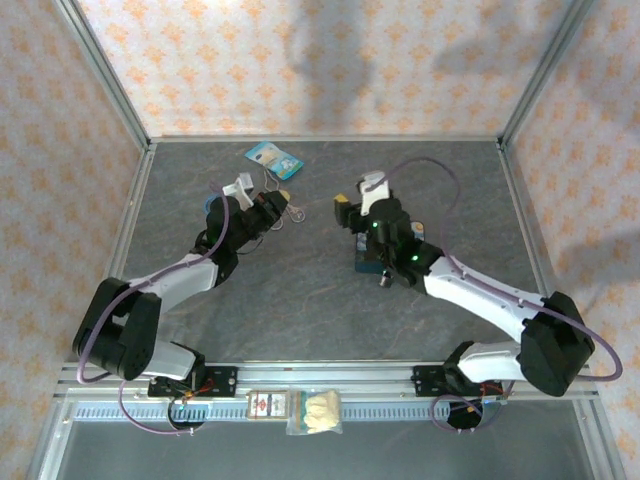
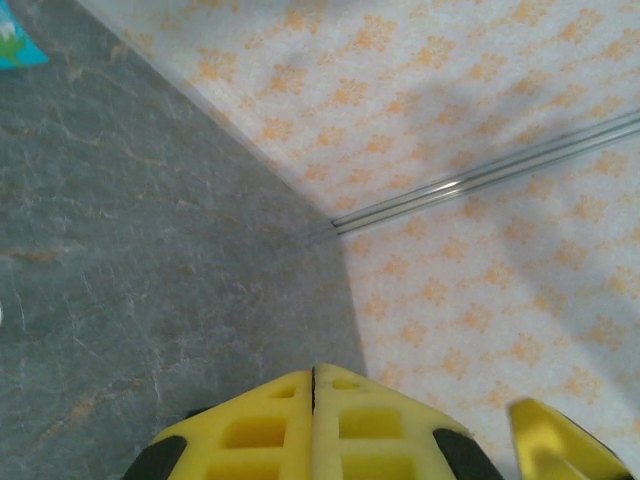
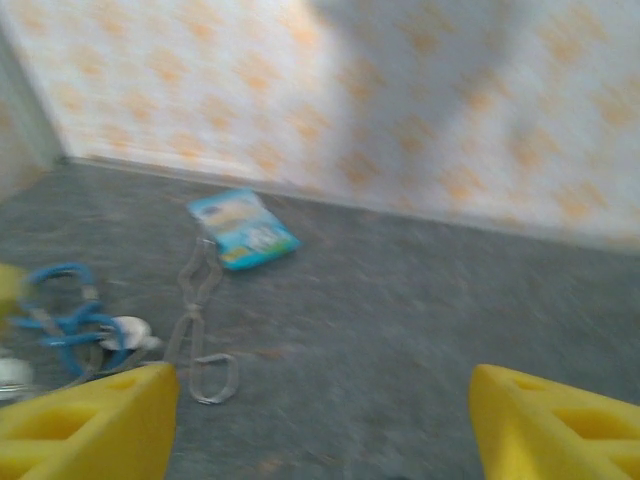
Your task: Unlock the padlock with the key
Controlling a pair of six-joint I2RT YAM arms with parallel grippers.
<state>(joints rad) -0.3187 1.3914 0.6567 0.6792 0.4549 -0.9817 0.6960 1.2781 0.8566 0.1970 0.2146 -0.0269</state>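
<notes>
1. Orange-patterned wallpaper is seen on the walls around a grey, stone-look table [image 1: 330,300], on which a blue packet [image 3: 243,230] is laid near the far wall.
2. The left gripper [image 2: 313,385] is closed tight, its yellow fingers pressed flat together. Nothing is seen between them in the wrist view, and whether something thin is pinched there cannot be told.
3. The right gripper [image 3: 322,405] is spread wide and nothing is grasped by it; bare table is seen between its fingers.
4. A tangle of bent wire loops [image 3: 200,300] and blue cord [image 3: 62,322] is found on the table just beside the left gripper. The padlock is judged to be the small metal thing on the table by the right arm, but the key is too small and blurred to be singled out.
5. No key is seen set in a lock and no shackle is seen sprung open, so the task is judged unfinished. The key has yet to be gripped, lined up with the keyhole, inserted and turned.
</notes>
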